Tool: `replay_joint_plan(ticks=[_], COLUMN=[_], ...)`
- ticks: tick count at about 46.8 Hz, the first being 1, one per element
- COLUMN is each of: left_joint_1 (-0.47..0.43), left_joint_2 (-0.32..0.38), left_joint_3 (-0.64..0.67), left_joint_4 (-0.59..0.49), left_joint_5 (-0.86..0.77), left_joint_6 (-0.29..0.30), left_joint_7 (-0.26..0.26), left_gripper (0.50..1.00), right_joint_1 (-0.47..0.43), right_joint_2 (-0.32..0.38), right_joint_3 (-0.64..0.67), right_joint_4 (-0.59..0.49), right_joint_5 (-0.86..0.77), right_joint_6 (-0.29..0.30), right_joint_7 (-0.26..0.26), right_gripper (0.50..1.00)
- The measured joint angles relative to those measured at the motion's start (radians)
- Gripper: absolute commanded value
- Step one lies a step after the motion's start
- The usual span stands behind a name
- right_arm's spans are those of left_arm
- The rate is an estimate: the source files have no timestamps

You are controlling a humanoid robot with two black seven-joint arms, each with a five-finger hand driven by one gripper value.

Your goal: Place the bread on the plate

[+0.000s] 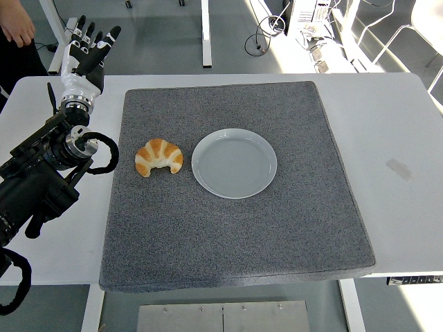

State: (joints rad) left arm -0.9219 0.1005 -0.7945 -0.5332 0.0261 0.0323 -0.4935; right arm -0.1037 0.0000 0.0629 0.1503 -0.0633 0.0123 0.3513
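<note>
A: Where does the bread sit?

B: The golden-brown, crescent-shaped croissant point(158, 157) lies left of the frame's centre on the dark grey speckled felt mat point(235, 235), just beside the pale blue-grey round plate point(234, 163), with a thin strip of mat showing between them. Nothing is on the plate.

A: Which way does it lie?

B: Its long axis runs roughly left to right across the frame. The arch bulges toward the top, and both tips curl down toward the bottom edge.

A: And the hand?

B: The left hand point(87, 52), black with a white wrist, is in the upper left of the frame, over the white table point(408, 124) outside the mat. Its fingers are stretched out and fanned, pointing up the picture, with nothing in them. It is well apart from the croissant.

A: Why so spread?

B: My guess is that it is ready for a grasp. The croissant being so close to the plate suggests only a short carry rightward. The right arm isn't visible. A person's hand point(17, 28) shows at the top left corner.
</note>
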Motion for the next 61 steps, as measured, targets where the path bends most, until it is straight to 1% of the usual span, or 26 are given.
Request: replay_joint_plan(ticks=[17,26,38,44,46,48,54,57,61], left_joint_1=[0.006,0.006,-0.003,-0.007,-0.011,-0.021,-0.054,-0.062,-0.093], left_joint_2=[-0.004,-0.004,0.013,0.043,0.050,0.056,0.072,0.077,0.095], left_joint_3=[0.002,-0.001,0.007,0.067,0.106,0.149,0.259,0.298,0.375], left_joint_4=[0.000,0.000,-0.001,-0.001,-0.001,-0.001,-0.001,-0.002,-0.011], left_joint_5=[0.000,-0.001,-0.003,0.000,0.001,0.001,0.000,0.000,0.002], left_joint_6=[0.000,0.000,0.000,0.000,0.000,0.001,0.019,0.035,0.070], left_joint_7=[-0.005,-0.026,-0.024,-0.016,-0.016,-0.017,-0.018,-0.017,-0.014], left_gripper=[0.993,0.995,0.995,0.986,0.975,0.954,0.854,0.821,0.781], right_joint_1=[0.000,0.000,0.000,0.000,0.000,0.000,0.000,0.000,0.000], right_joint_2=[0.000,0.000,0.000,0.000,0.000,0.000,0.000,0.000,0.000], right_joint_3=[0.000,0.000,0.000,0.000,0.000,0.000,0.000,0.000,0.000], right_joint_4=[0.000,0.000,0.000,0.000,0.000,0.000,0.000,0.000,0.000], right_joint_5=[-0.001,0.000,0.000,0.000,0.000,0.000,0.000,0.000,0.000], right_joint_6=[0.000,0.000,0.000,0.000,0.000,0.000,0.000,0.000,0.000], right_joint_7=[0.000,0.000,0.000,0.000,0.000,0.000,0.000,0.000,0.000], right_gripper=[1.000,1.000,1.000,1.000,1.000,1.000,1.000,1.000,1.000])
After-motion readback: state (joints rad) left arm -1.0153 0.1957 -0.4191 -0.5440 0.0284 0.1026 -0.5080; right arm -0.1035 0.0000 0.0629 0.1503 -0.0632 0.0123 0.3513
